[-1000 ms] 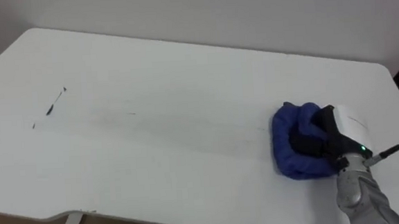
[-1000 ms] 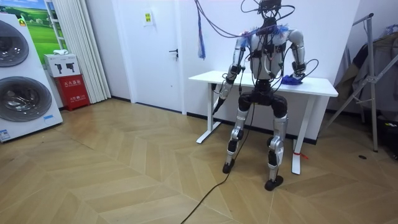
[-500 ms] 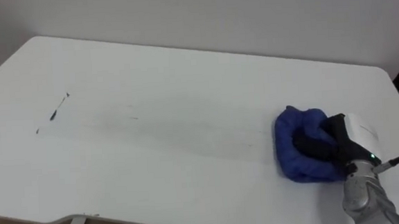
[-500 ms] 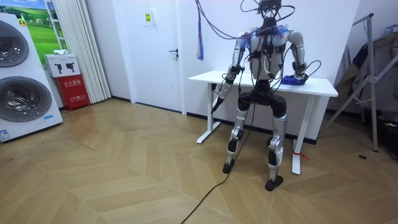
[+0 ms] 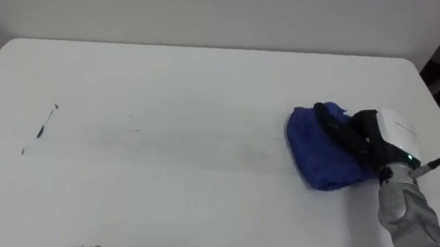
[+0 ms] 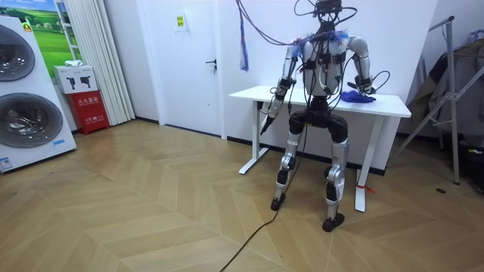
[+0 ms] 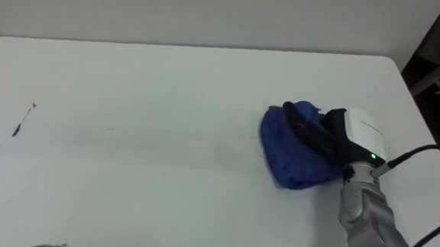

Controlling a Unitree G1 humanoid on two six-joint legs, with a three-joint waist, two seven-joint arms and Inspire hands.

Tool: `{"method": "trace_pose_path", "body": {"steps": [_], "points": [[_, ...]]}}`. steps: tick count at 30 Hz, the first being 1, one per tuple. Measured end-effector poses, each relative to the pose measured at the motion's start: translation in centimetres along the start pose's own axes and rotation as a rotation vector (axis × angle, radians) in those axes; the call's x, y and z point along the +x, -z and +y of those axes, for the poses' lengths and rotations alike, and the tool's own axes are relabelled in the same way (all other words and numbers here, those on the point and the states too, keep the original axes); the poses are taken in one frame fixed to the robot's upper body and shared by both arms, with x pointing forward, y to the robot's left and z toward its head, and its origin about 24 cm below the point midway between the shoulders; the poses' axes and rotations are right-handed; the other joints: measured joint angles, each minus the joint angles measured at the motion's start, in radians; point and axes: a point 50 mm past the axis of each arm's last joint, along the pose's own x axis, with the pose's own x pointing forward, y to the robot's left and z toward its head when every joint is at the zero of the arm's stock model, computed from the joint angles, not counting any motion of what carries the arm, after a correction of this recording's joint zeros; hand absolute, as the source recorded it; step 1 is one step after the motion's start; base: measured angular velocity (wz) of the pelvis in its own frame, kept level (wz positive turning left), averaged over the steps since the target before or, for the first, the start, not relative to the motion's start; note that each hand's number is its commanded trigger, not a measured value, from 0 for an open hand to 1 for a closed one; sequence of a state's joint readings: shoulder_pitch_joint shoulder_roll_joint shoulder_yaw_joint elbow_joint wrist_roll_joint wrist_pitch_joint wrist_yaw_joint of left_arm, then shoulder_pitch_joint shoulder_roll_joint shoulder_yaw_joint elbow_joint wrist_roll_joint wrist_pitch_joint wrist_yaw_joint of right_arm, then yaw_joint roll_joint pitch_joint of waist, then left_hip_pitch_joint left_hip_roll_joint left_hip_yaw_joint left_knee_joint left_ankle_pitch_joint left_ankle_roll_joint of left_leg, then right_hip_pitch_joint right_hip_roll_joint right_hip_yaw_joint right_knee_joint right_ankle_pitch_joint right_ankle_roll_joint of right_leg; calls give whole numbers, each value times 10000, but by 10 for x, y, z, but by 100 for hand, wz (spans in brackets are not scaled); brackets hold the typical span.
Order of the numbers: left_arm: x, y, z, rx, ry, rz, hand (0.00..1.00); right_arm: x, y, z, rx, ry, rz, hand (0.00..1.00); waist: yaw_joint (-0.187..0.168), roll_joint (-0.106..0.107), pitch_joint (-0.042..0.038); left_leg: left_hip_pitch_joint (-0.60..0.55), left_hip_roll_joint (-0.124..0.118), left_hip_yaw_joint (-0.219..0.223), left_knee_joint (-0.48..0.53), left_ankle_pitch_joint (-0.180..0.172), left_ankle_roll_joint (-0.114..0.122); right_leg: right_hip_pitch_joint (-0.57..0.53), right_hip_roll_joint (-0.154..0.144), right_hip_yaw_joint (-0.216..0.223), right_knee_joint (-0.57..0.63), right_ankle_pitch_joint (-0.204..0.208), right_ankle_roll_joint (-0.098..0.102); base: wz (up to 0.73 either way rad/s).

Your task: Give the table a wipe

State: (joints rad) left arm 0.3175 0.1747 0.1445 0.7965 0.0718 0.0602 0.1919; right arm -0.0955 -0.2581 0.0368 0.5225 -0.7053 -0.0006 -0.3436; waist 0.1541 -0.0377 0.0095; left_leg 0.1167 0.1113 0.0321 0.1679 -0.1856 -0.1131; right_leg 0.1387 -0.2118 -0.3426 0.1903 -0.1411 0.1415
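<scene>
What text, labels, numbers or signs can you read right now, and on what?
No text is legible.
Yellow notice by the door: too small to read.
White sign on the red box: too small to read.
Stickers on the washing machines: too small to read.
Right hand: faint print, too small to read.
Table, blue cloth: no print; the dark marks are smears, not writing.

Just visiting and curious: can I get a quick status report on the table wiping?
Right hand gripping blue cloth on table, right end. Left hand down beside table. Dark marks at left end not yet wiped. Nothing in the way.
</scene>
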Motion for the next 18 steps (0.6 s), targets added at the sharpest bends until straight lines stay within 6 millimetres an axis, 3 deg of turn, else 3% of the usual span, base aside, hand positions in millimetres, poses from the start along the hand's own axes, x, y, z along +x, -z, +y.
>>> {"method": "trace_pose_path", "body": {"steps": [4, 9, 14, 18], "points": [[1, -6, -5, -142, 106, -176, 0, 3, -13, -11, 126, 494, -557, 0, -72, 85, 12, -12, 0, 19, -12, 3, 4, -103, 0, 42, 28, 0, 1, -2], [1, -2, -5, -137, 118, -108, 0, 5, -34, -30, 416, 1389, -1438, 0, -148, 39, -31, 1, 0, 69, -35, 4, 6, -125, 0, 98, 33, -1, 1, -2], [-1, 12, -5, -199, 124, 353, 0, 5, -45, -43, 704, 2030, -1938, 0, -137, -59, -90, 66, 5, 91, -33, 5, 7, -99, -23, -40, 138, -2, 2, 0], [-3, 21, -3, -170, 164, 633, 0, 7, -44, -57, 1343, 2685, -1886, 0, -135, -57, -59, 140, 5, 93, -14, -16, 29, 36, -34, -78, 152, -3, 3, 2]]}}
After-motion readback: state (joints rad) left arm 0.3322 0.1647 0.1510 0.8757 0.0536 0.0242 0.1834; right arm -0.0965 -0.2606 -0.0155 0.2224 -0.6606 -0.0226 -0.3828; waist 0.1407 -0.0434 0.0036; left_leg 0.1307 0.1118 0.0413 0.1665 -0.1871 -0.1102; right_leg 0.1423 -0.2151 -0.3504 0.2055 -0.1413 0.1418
